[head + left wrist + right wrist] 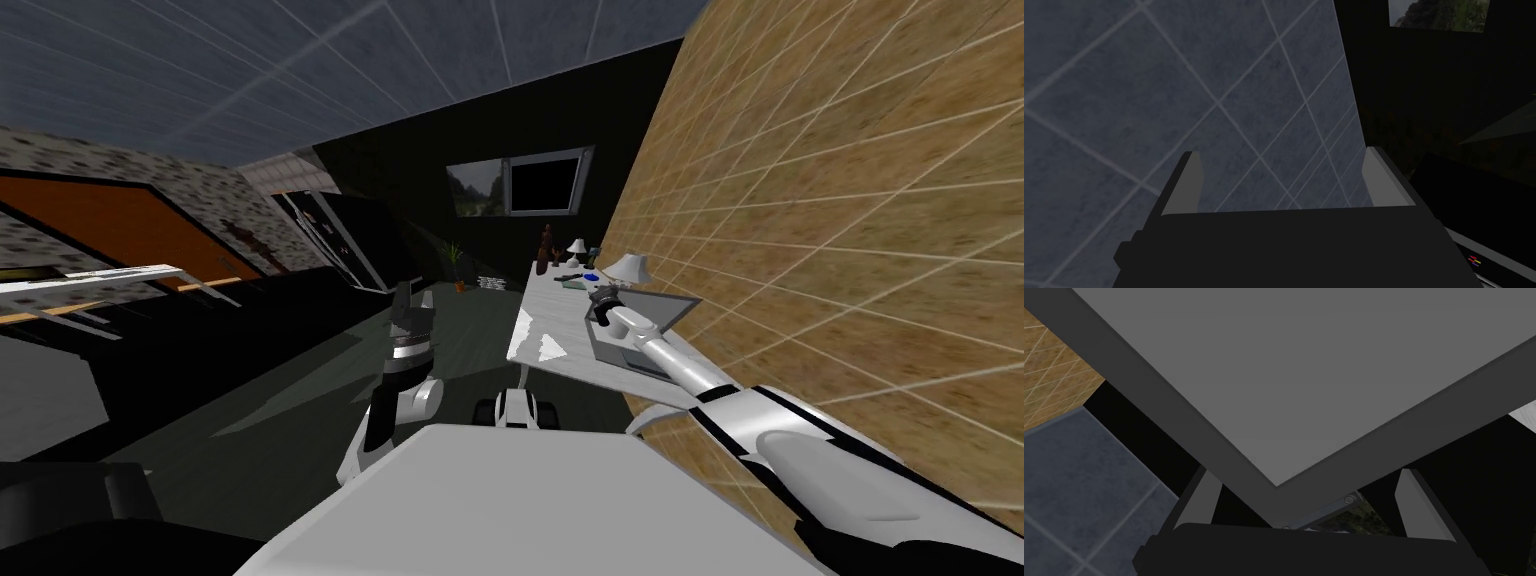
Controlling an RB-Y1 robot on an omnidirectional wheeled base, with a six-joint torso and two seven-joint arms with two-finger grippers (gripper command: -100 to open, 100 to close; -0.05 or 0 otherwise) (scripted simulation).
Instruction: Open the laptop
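Reaching over the white desk (545,325), the right gripper (1305,474), fingers spread, straddles a corner of the half-raised laptop (1304,378); the left gripper (1281,167) is spread too.

The laptop (640,340) lies on the table (540,335), just beside the wall (850,230). The right pincer (603,303) is at its tilted-up lid (1304,378), whose corner reaches in between the pincer's two parted fingers (1204,498). Beyond that pincer, farther along the table, stand a lamp (629,268), a smaller lamp (576,246) and a bottle-shaped thing (545,250). The left pincer (412,300) hangs well apart to its left, over the floor (300,400) and off the table.
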